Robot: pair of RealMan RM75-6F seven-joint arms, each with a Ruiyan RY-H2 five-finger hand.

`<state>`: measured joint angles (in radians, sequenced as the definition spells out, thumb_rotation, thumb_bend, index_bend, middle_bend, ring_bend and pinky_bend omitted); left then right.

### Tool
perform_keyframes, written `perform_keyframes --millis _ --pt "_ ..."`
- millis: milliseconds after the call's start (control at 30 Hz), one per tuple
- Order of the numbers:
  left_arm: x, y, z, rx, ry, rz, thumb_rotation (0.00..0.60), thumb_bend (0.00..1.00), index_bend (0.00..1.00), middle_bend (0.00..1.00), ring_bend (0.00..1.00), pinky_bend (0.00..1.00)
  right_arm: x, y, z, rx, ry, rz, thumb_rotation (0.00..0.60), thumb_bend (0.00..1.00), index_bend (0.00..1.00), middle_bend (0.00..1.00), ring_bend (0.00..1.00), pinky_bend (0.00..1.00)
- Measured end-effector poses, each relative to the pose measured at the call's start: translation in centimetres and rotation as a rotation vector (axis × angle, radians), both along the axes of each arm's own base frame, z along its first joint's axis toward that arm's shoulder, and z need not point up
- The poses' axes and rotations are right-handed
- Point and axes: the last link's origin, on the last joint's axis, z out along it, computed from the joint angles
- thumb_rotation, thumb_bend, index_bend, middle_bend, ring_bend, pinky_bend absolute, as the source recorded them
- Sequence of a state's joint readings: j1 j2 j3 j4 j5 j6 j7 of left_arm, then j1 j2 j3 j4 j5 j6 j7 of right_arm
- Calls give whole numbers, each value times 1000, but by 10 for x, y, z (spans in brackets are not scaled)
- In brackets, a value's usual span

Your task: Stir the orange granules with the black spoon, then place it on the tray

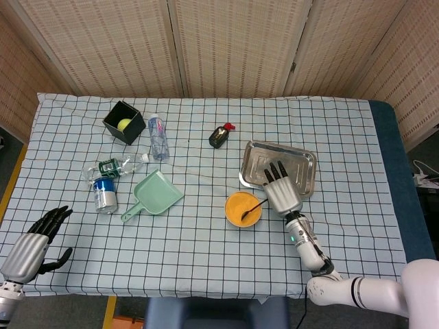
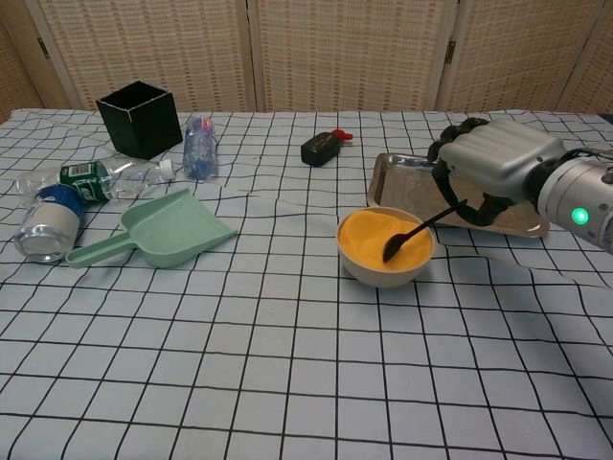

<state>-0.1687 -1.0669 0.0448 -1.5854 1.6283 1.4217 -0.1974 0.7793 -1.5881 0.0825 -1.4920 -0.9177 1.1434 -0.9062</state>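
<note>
A white bowl (image 1: 243, 209) (image 2: 385, 248) of orange granules stands just in front of the metal tray (image 1: 302, 159) (image 2: 393, 171). The black spoon (image 1: 254, 208) (image 2: 414, 231) slants down into the granules with its scoop near the bowl's middle. My right hand (image 1: 281, 188) (image 2: 487, 164) grips the spoon's handle, hovering over the tray's near edge, right of the bowl. My left hand (image 1: 33, 243) hangs at the table's near left corner with its fingers apart, holding nothing; only the head view shows it.
A green dustpan (image 1: 152, 195) (image 2: 158, 230) lies left of the bowl. Beyond it are a can (image 1: 105, 195), two plastic bottles (image 1: 158, 136) (image 1: 114, 166) and a black box (image 1: 124, 121) with a ball. A small black bottle (image 1: 219, 136) lies behind the bowl.
</note>
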Motion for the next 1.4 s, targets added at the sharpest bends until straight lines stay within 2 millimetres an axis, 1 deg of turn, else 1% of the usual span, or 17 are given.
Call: perform_keyframes --millis 400,567,767,900,1033,1200,1400 --pt "-2 2 2 1 -5 6 600 386 0 0 0 169 0 -12 -6 -45 -15 -25 600 925 1000 150 0 0" --pt "-2 2 1 1 -2 7 600 386 0 0 0 168 2 -13 -5 -47 -37 -24 600 925 1000 149 0 0" --pt "-2 2 1 5 4 6 600 386 0 0 0 169 1 -9 7 -49 -89 -33 600 925 1000 151 0 0" --pt "-1 1 -1 4 12 2 600 386 0 0 0 169 -4 -6 19 -39 -105 -46 600 925 1000 151 0 0" --pt "1 1 -4 -1 20 -2 600 386 0 0 0 169 -9 0 26 -16 -116 -59 600 925 1000 151 0 0" --pt "2 1 -6 -7 24 -3 600 386 0 0 0 168 -15 6 25 32 -107 -77 600 926 1000 151 0 0" --pt "2 1 -6 -8 22 -3 600 385 0 0 0 169 -11 6 15 50 -90 -66 600 925 1000 151 0 0"
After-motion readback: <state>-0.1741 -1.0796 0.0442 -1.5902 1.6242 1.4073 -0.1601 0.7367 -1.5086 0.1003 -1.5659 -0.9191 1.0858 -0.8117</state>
